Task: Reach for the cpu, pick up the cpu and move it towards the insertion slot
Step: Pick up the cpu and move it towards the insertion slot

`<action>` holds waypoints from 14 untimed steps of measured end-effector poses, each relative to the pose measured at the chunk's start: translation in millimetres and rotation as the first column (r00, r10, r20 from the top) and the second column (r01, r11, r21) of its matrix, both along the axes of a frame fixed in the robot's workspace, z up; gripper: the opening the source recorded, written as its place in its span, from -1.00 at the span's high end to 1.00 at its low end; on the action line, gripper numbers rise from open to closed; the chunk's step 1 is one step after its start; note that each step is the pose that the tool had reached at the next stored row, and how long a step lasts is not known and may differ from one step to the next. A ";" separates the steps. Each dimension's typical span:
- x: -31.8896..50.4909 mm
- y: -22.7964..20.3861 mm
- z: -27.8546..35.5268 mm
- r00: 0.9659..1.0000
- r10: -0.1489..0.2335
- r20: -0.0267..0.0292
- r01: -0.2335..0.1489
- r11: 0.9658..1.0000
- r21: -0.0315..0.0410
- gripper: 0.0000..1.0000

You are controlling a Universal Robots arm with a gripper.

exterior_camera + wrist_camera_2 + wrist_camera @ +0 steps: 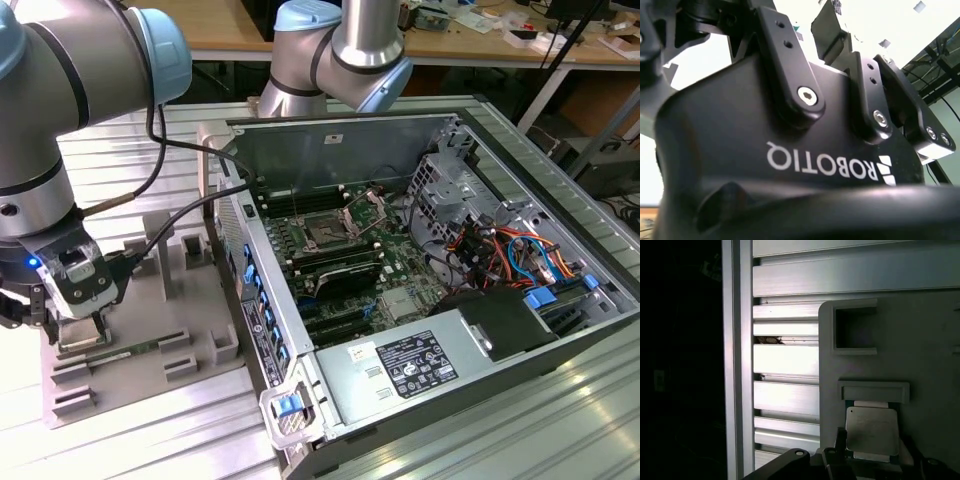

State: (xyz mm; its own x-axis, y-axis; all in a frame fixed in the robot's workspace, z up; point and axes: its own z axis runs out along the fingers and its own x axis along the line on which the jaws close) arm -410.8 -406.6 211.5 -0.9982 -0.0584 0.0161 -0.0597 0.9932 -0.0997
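Fingers (pixel 840 442): spread, one on either side of the cpu (a sliver of gap shows at each edge).
Cpu (pixel 872 430): flat in a pocket of the grey fixture (pixel 920 340).
Insertion slot (pixel 327 233): inside the open computer case (pixel 330 150), well apart, toward the exterior view's right.
Desk (pixel 150 430): slatted metal, carrying the fixture and the case.

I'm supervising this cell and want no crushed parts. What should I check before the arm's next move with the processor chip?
1. Gripper over the grey holder: ok.
2. Chip lying flat in the holder: ok.
3. Grip on the chip: cannot tell.
4. Socket uncovered, bracket raised: ok.
5. Computer case open on top: ok.
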 end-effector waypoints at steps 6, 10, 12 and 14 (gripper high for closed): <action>0.0 -0.1 0.1 1.000 0.000 0.000 0.000 1.000 0.001 -0.17; 0.0 1.8 -5.1 1.000 0.000 -0.001 0.000 1.000 0.001 -0.17; 0.0 3.8 -6.7 1.000 0.000 0.000 0.000 1.000 0.001 -0.17; 0.0 7.1 -8.3 1.000 0.000 0.000 0.000 1.000 0.001 -0.17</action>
